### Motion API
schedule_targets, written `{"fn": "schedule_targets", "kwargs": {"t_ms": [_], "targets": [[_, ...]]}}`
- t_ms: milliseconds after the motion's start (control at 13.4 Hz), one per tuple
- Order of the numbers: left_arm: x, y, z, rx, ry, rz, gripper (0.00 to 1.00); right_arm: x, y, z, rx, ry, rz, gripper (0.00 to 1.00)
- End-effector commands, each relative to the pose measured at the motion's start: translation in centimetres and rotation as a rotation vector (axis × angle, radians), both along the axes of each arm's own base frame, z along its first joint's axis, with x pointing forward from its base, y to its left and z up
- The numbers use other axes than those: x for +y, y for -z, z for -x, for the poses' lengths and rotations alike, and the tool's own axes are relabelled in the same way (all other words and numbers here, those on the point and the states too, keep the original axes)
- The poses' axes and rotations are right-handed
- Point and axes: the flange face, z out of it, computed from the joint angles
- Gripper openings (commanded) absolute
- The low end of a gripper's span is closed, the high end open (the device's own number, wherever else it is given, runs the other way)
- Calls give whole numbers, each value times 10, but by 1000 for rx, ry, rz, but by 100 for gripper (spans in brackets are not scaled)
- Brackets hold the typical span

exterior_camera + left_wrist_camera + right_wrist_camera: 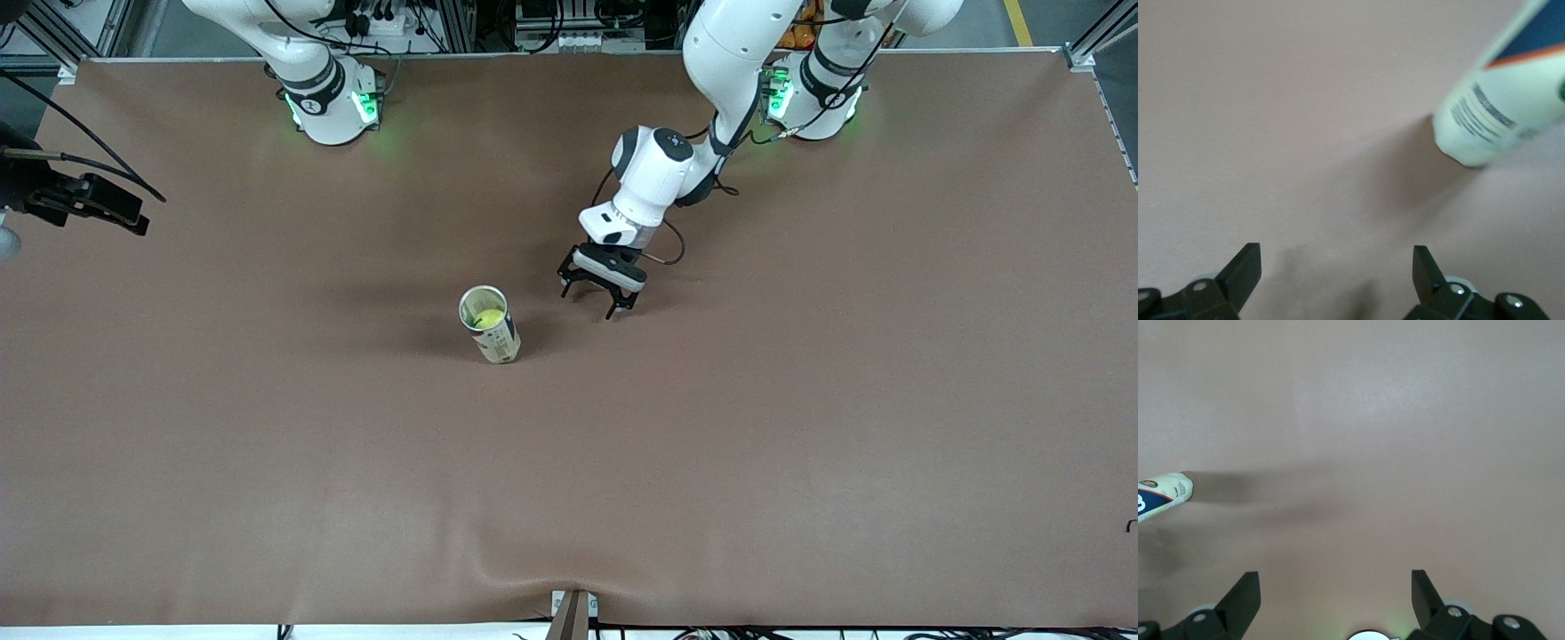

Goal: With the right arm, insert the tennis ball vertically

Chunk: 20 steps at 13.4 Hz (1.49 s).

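Tennis ball (488,316) already down inside upright can (490,324); insertion judged finished. Left pincer (601,289) released, empty, beside can. Right pincer (1331,603) released, empty, well apart from can. Next: retreat only.

The left gripper (1337,273) hangs low over the brown table (1271,100) with its two dark fingers (1243,270) spread wide and nothing between them. Ahead of it stands the lower end of a pale tube-shaped can (1501,100) (printed with fine dark lettering, a navy panel and an orange stripe), its base resting on the table and its upper part cut off by the frame. The can casts a soft shadow across the table toward the gripper.
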Motion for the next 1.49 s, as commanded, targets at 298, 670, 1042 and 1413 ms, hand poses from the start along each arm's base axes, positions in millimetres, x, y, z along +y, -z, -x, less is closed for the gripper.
{"fn": "schedule_targets", "kwargs": {"t_ms": [298,670,1042,1413], "targets": [[28,-43,-53,75,-188,120,100,-7,0,17,-19,-18,-21,100],[61,-55,-90,95,-292,166,100,-3,-7,13,-37,-26,-23,100],[98,-72,-146,135,-357,236,100,6,-9,12,-46,-41,-41,100],[126,-69,-173,122,-408,239,100,-3,-9,11,-54,-32,-43,100]]}}
